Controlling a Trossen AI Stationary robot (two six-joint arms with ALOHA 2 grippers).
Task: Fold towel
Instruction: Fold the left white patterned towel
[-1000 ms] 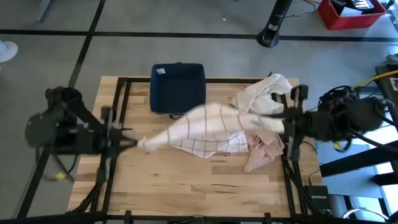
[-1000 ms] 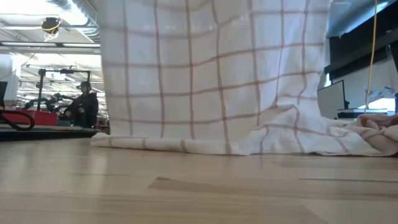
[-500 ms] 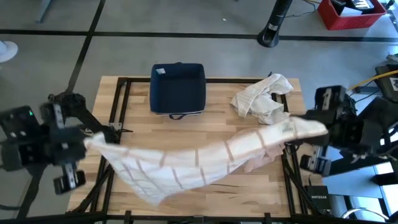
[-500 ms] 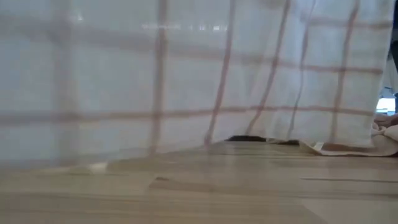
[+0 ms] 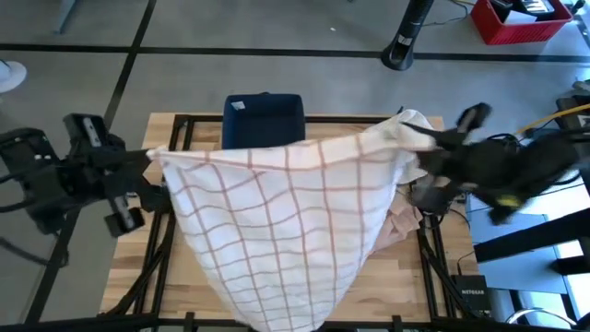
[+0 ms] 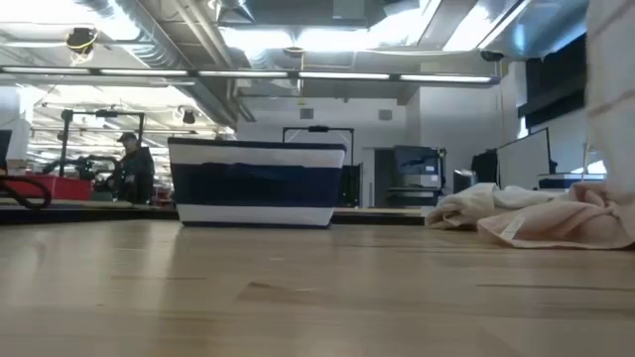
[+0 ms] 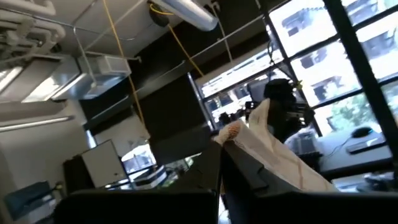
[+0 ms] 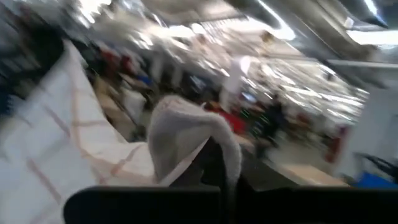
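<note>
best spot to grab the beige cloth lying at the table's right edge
Take the beige cloth by the loose corner that hangs toward the table's front, coming in from above. It lies crumpled in a heap, partly under the checked towel, so that free edge is easiest.

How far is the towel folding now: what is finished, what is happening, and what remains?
Done: the checked towel is picked up, clear of the table. In hand: the left gripper and right gripper hold its top corners, spread wide. Left: laying it flat and every fold.
</note>
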